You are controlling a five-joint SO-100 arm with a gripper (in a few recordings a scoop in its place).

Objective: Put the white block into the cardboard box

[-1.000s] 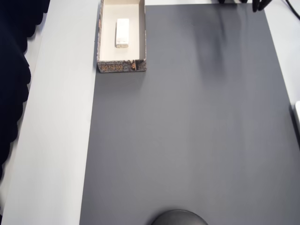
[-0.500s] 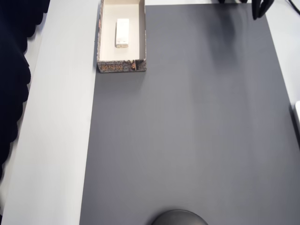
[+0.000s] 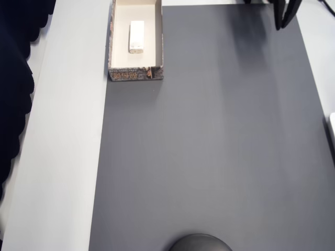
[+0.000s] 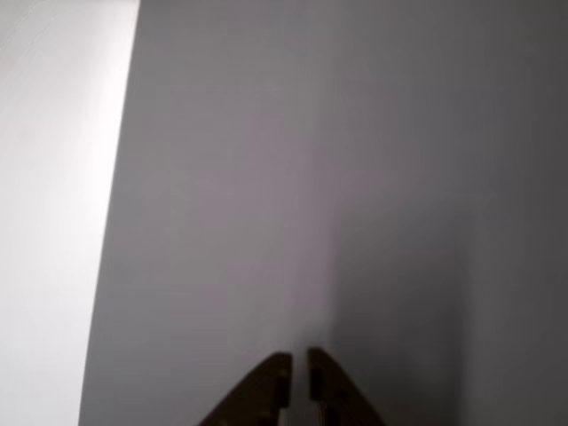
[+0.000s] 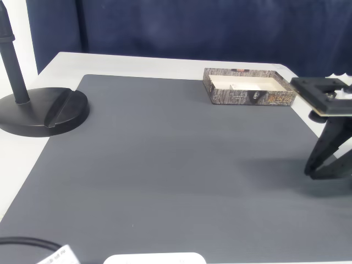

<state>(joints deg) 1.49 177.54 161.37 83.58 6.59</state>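
From above I see the block (image 3: 136, 36) lying flat inside the box (image 3: 158, 52), roughly centred on the cream floor with its long side running along the box's length, clear of all four walls. The box sits at the top of the overhead view, straddling the left edge of the grey mat (image 3: 209, 157) and the pale table (image 3: 63, 157). In the fixed view the box (image 5: 242, 97) stands at the far side of the mat (image 5: 165, 165), its printed wall facing the camera; I can't make out the block there. My gripper (image 3: 285, 15) pokes into the top right corner of the overhead view, well apart from the box. In the fixed view the gripper (image 5: 316, 170) hangs at the right edge, tips pointing down at the mat; whether they touch it I cannot tell. Through the wrist view the gripper (image 4: 297, 364) has its two dark fingers drawn nearly together, a thin slit between the tips, with nothing in them. A black round stand base (image 5: 44, 110) rests on the table at the left.
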